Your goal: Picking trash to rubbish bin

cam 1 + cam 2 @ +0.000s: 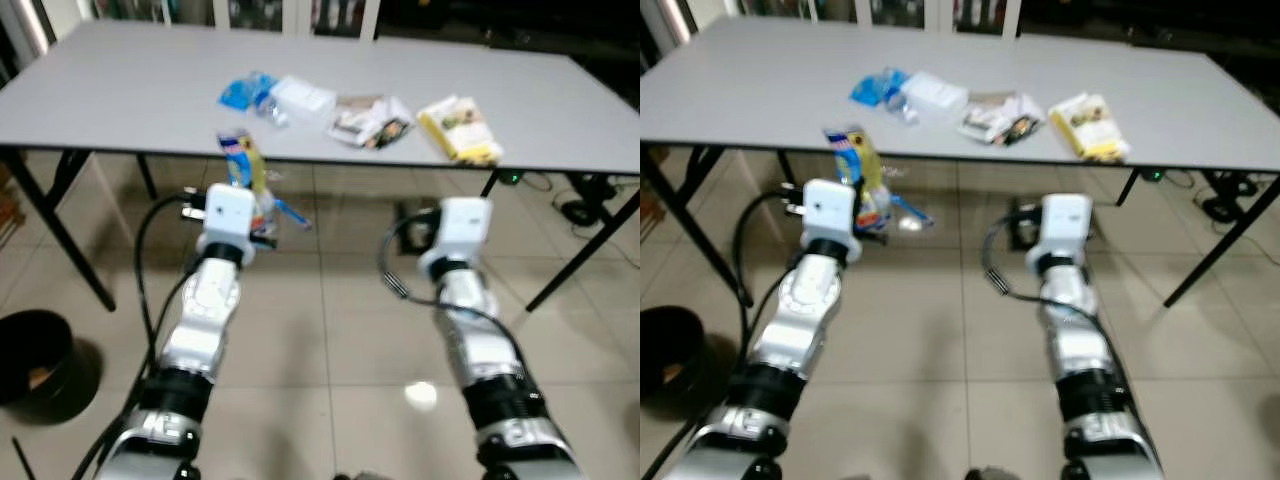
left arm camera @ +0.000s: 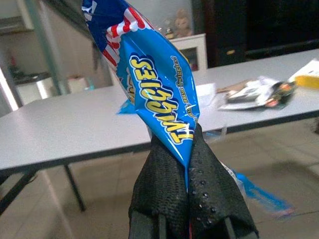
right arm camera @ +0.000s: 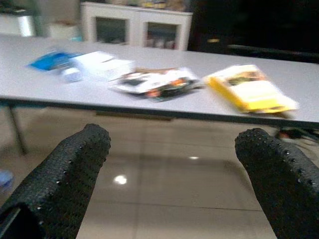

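Observation:
My left gripper (image 2: 189,145) is shut on a blue Twiggies snack wrapper (image 2: 154,84), which stands up from the black fingers (image 2: 212,174). In the eye views that wrapper (image 1: 243,165) is held in front of the grey table's (image 1: 120,90) near edge, above the floor. My right gripper (image 3: 172,149) is open with nothing between its fingers, higher than the table top and short of the table edge. On the table lie a blue wrapper (image 1: 245,92), a white packet (image 1: 303,98), a black-and-white wrapper (image 1: 368,120) and a yellow packet (image 1: 460,128). A black rubbish bin (image 1: 35,360) stands on the floor at my left.
Black table legs (image 1: 60,235) slant down to the tiled floor on both sides. Cables and a dark device (image 1: 585,205) lie on the floor under the table's right end. White cabinets (image 3: 134,27) stand behind the table.

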{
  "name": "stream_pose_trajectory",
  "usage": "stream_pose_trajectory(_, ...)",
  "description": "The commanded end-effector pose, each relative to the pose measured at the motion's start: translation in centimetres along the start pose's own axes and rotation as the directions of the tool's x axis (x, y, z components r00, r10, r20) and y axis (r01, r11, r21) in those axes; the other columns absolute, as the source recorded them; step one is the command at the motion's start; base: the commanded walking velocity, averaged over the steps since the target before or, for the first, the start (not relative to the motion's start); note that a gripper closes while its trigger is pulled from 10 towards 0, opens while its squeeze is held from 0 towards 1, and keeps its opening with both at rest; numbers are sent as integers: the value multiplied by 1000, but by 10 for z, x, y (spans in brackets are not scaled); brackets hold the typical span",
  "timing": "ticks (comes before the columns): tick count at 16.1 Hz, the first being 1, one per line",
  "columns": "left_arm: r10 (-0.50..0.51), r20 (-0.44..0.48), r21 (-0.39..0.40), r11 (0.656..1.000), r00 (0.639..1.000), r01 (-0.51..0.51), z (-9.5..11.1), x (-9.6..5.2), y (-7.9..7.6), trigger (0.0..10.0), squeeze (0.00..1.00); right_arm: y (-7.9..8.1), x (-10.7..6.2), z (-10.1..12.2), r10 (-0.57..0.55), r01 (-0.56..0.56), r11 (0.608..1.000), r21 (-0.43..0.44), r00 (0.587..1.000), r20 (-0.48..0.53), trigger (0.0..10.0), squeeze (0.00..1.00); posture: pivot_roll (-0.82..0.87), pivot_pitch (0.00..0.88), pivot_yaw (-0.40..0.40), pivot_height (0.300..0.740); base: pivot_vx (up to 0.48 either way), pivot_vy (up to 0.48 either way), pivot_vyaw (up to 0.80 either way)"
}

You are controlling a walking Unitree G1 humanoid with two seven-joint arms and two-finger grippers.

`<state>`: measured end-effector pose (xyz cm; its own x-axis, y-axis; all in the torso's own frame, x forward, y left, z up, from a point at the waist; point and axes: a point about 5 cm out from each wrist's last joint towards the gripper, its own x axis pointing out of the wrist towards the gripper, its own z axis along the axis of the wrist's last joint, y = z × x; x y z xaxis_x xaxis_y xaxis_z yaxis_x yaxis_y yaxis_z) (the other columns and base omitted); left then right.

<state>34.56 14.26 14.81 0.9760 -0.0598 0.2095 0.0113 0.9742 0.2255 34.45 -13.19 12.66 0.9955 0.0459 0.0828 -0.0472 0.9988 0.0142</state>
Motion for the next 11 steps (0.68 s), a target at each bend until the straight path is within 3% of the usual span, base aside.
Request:
stream_pose_trajectory(1, -23, 0, -2, 1000, 1000, 23, -1, -1, -4, 10000, 0, -9, -1, -2, -24, 24, 1000, 2, 1000, -11, 10000, 0, 0, 47, -54, 740, 0, 0, 0)
stream_pose_trajectory(4, -26, -2, -4, 1000, 1000, 26, -1, -1, -4, 10000, 0, -9, -1, -4, -23, 23, 1000, 3, 1000, -19, 10000, 0, 0, 45, -55, 740, 0, 0, 0)
stream_pose_trajectory(7, -33, -22, 0, 999, 999, 33, -5, -1, -4, 10000, 0, -8, -2, -14, -4, 0, 999, -51, 997, -79, 10000, 0, -2, 45, -52, 740, 0, 0, 0)
stream_pose_trajectory(9, -39, -89, -20, 999, 995, 38, -20, -6, -3, 10000, 0, -9, -9, -33, 4, -20, 995, -100, 988, -153, 10000, 0, -1, 47, -54, 740, 0, 0, 800)
stream_pose_trajectory(11, -68, -155, -11, 998, 986, 67, -36, -12, -1, 10000, 0, -15, -16, -48, -5, -15, 996, -90, 977, -212, 10000, 0, 1, 48, -56, 740, 0, 0, 800)
